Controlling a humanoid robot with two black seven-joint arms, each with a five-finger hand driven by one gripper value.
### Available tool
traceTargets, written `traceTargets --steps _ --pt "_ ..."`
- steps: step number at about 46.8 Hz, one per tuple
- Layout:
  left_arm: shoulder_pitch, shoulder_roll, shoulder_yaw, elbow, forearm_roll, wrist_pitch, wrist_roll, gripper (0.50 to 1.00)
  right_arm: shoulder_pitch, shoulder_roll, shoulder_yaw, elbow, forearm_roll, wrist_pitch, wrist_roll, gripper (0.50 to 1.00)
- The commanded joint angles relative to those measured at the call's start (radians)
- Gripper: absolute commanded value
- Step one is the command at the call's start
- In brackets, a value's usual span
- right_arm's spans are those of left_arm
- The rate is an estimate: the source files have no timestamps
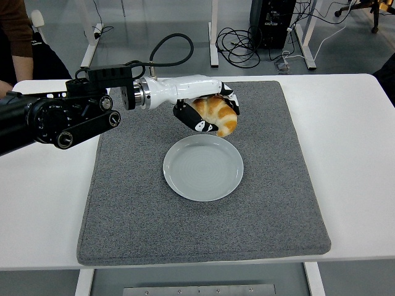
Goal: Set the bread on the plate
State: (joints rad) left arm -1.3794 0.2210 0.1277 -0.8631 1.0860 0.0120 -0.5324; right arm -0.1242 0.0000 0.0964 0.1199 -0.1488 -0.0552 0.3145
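A golden croissant-shaped bread (217, 115) hangs in the air in my left hand (210, 114), whose black-tipped fingers are curled around it. The hand is above the far edge of the pale round plate (203, 168), which lies bare in the middle of the grey mat (203, 203). My left arm reaches in from the left edge, its white forearm pointing right. The right arm does not show.
The grey mat covers most of the white table (358, 148). A person (18, 43) in a brown sleeve sits at the far left corner. Cables (244, 43) and table legs stand on the floor behind.
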Motion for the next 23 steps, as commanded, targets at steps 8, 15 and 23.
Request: traceTargets --steps 8,15,23 --pt "0.037 -0.011 0.098 -0.001 0.051 0.147 -0.017 0.5 0.0 0.0 0.0 0.001 0.0 0.0 0.0 1.0" --pt "0.063 -0.011 0.099 0.001 0.052 0.184 -0.04 0.5 0.0 0.0 -0.001 0.001 0.0 0.0 0.0 1.0" --pt "0.099 -0.014 0.102 0.001 0.057 0.255 -0.07 0.5 0.0 0.0 0.0 0.0 0.0 0.0 0.0 1.0"
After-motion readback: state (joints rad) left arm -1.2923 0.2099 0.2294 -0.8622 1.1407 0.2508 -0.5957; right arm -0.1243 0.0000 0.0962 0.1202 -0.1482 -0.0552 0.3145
